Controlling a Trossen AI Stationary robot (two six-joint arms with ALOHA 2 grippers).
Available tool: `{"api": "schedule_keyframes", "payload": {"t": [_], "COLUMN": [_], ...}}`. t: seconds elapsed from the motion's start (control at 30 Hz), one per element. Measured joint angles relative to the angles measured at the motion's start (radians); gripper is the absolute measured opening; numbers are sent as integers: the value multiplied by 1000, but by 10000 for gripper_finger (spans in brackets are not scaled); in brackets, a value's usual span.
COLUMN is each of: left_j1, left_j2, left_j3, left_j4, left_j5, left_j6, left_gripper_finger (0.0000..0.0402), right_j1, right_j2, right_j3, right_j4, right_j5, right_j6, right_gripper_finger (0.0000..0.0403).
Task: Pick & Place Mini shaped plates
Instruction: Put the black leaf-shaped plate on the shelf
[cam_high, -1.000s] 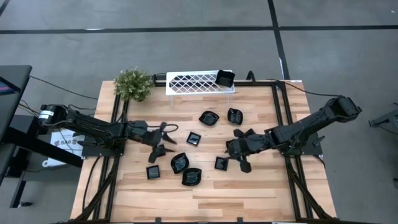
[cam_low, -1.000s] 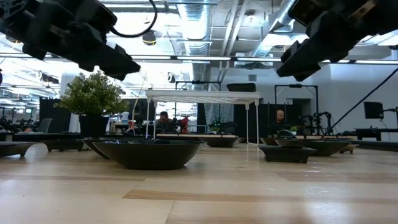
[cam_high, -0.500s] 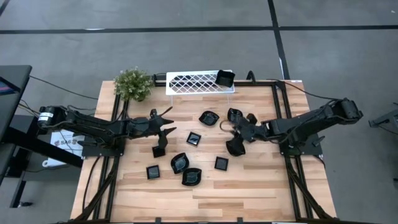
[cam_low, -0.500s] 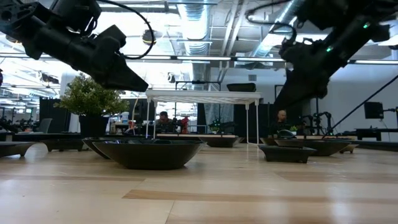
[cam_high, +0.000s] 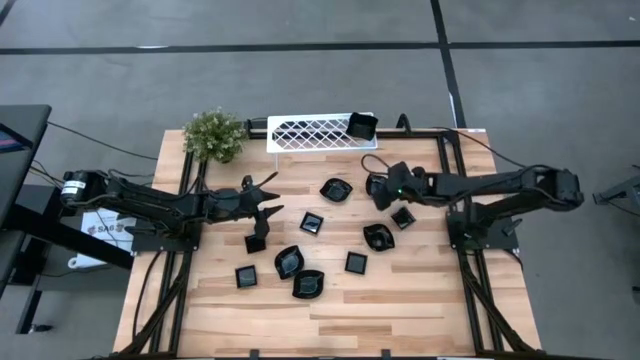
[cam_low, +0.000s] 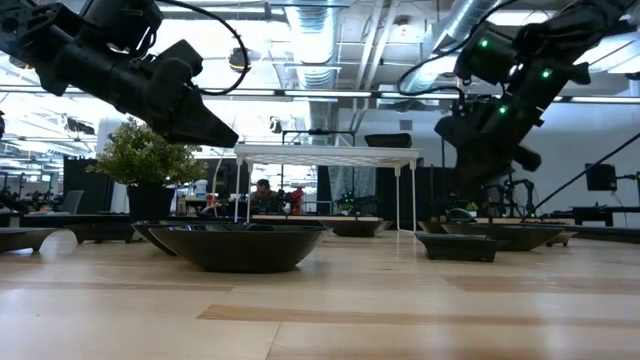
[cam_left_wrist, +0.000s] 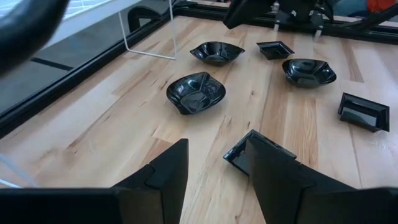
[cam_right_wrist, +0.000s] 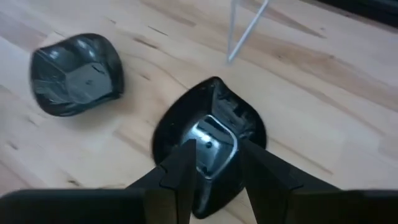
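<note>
Right pincer (cam_right_wrist: 214, 163), fingers apart, hovers over a far-right plate (cam_right_wrist: 210, 142) so we can grip its rim; left pincer (cam_left_wrist: 214, 168), also apart, waits above a square plate (cam_left_wrist: 249, 152).

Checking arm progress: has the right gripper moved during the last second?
Yes. In the high view, the right gripper has travelled up the table toward the white rack, and is now over a plate.
</note>
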Motion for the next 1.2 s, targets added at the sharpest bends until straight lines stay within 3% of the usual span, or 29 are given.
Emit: {"api": "schedule_keyframes", "payload": {"t": [0.3, 0.73, 1.2], "left_j1": [0, 0, 0], "left_j2": [0, 0, 0], "left_j3": [0, 0, 0], "left_j4": [0, 0, 0], "left_j5": [91, 92, 91], "left_j6": [0, 0, 4], "left_gripper_finger": [163, 163, 163], "right_j1": [-62, -67, -129], "right_j2": [0, 154, 163], "right_j3": [0, -1, -2], "right_j4": [-21, 2, 13], "right_j5": [-84, -53, -89], "right_j6": [1, -32, -6], "right_gripper_finger": [118, 118, 118]}}
